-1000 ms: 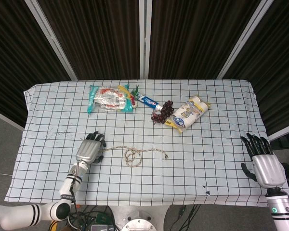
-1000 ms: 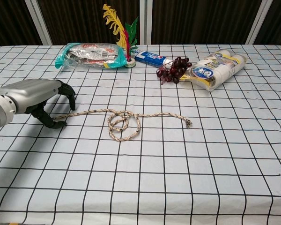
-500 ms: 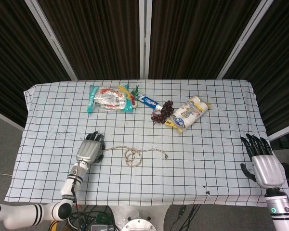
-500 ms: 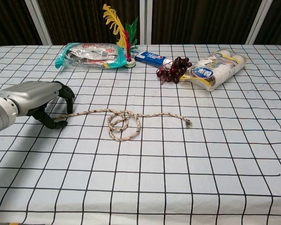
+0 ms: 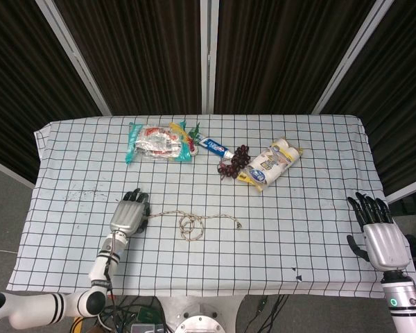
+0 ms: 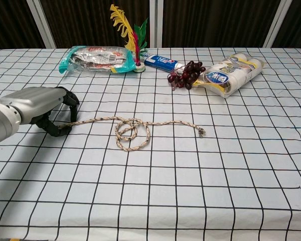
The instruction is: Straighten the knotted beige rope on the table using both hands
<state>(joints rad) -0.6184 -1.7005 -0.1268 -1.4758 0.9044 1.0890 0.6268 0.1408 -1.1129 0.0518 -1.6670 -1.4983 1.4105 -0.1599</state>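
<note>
The beige rope [image 6: 132, 132] lies on the checked cloth left of centre, with a tangled loop in its middle [image 5: 191, 225] and a frayed free end [image 6: 201, 131] pointing right. My left hand [image 6: 37, 109] sits at the rope's left end, fingers curled down over it, and the rope's tip [image 6: 65, 126] is pinched between the thumb and the curled fingers. The same left hand [image 5: 129, 214] shows in the head view with its back upward. Over the table's right edge, my right hand [image 5: 376, 232] hovers with its fingers spread, holding nothing. It is outside the chest view.
Along the far side lie a snack bag [image 6: 94, 57], a feather shuttlecock [image 6: 129, 35], a toothpaste tube [image 6: 161, 62], dark grapes [image 6: 185, 73] and a pack of white rolls. The table's right edge [image 5: 374, 201] runs close to my right hand.
My left hand has drawn its fingers in around the rope's left end and shifted slightly right. The rope's loop has barely moved. The right hand has stayed put.
</note>
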